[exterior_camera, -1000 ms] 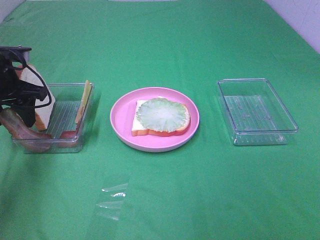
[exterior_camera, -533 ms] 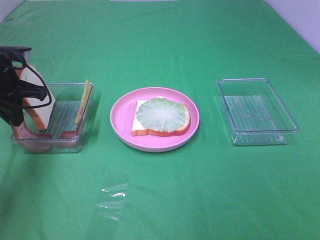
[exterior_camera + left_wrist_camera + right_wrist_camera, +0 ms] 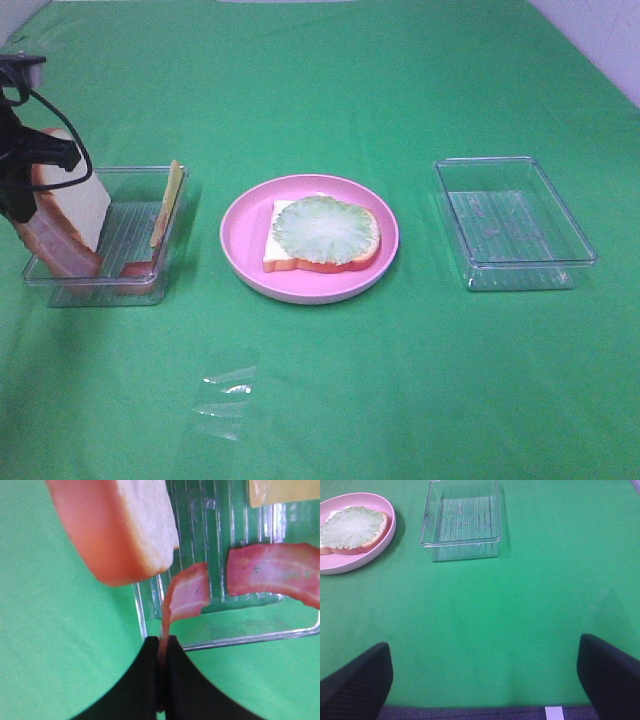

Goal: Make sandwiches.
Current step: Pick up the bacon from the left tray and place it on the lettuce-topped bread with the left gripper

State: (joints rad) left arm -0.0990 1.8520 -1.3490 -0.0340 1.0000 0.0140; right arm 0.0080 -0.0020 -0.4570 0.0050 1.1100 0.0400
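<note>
Between the left gripper's (image 3: 162, 647) tips: bacon (image 3: 187, 592), pinched tight by one end, the strip crossing the left tray's (image 3: 240, 640) rim. Just beyond the tips, inside that tray: bread slice (image 3: 125, 525) on edge, second bacon strip (image 3: 272, 570) lying flat, cheese (image 3: 285, 490) leaning on the far wall. Sandwich (image 3: 300, 258) is well off to this gripper's right, on the plate (image 3: 240, 235), bread with lettuce (image 3: 328, 226) on top. Right gripper (image 3: 484, 645) jaws spread wide, holding nothing; right tray (image 3: 462, 542) ahead of it, plate ahead-left.
</note>
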